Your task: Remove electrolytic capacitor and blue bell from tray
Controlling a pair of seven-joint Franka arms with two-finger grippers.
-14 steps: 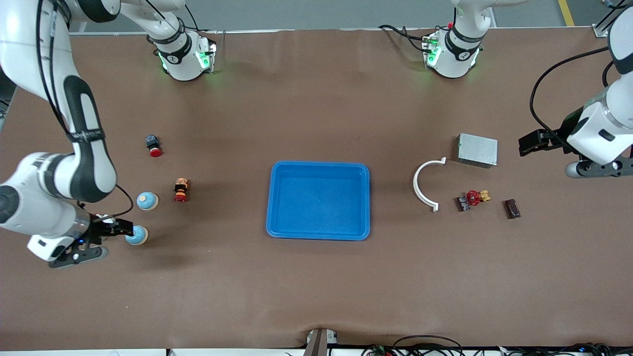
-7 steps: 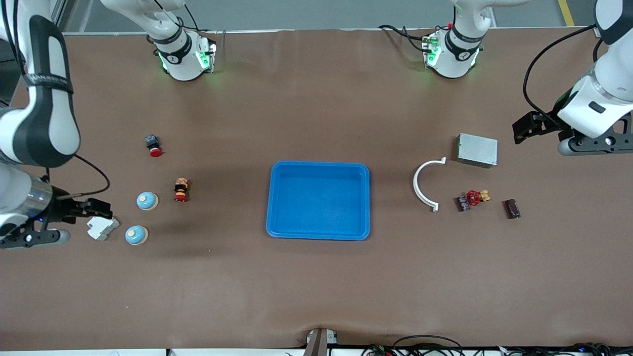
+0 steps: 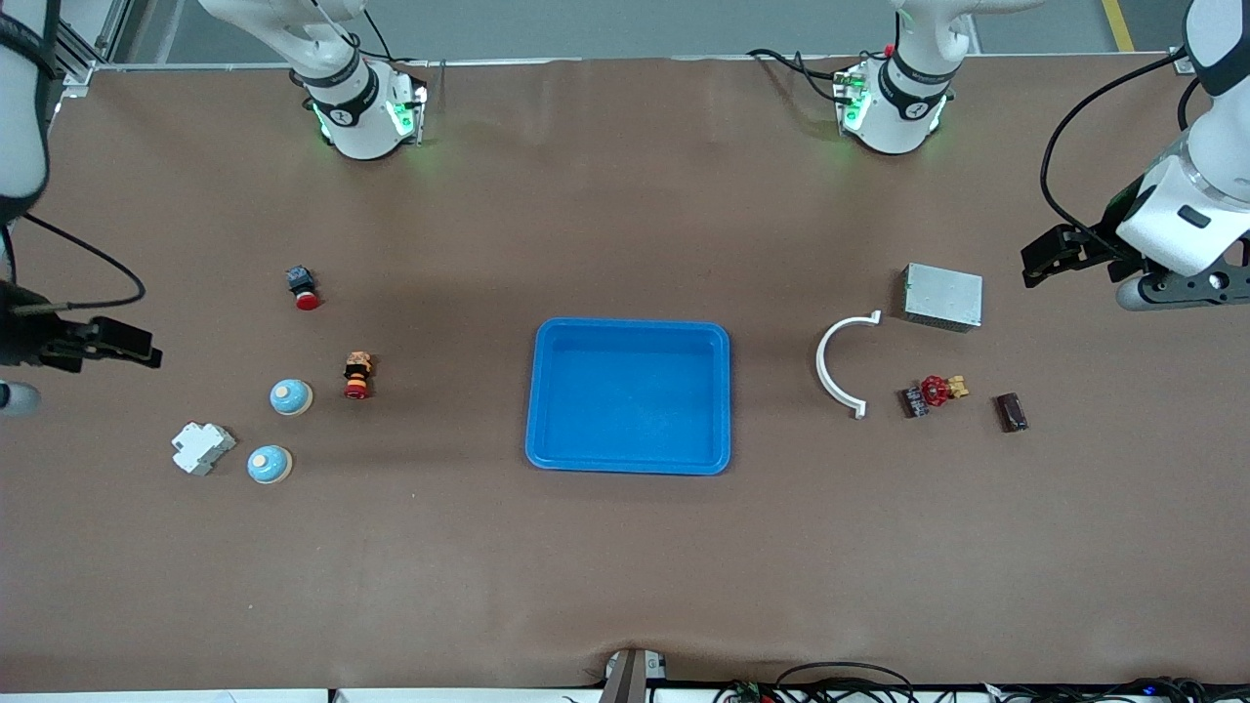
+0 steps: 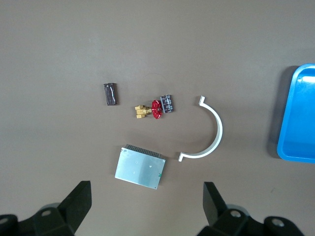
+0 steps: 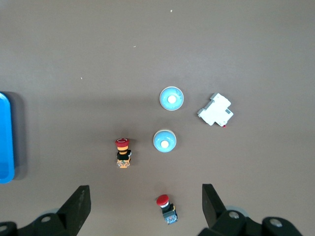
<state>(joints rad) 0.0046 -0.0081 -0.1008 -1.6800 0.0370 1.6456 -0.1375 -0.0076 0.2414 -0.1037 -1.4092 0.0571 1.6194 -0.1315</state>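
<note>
Fingers (image 4: 78,201) apart; two bells (image 3: 291,396), one capacitor (image 3: 915,401).

We find the tray (image 3: 631,395) mid-table, two bells (image 3: 291,396) (image 3: 270,464) beside a breaker (image 3: 202,448) toward the right arm's end, and the capacitor (image 3: 915,401) touching a valve (image 3: 938,390) toward the left arm's end, nearer the front camera than a metal box (image 3: 941,297).

Even, bright overhead light; soft shadows beside the blue tray (image 3: 630,337) on the matte desk (image 3: 625,566); all sharp, no glare.
</note>
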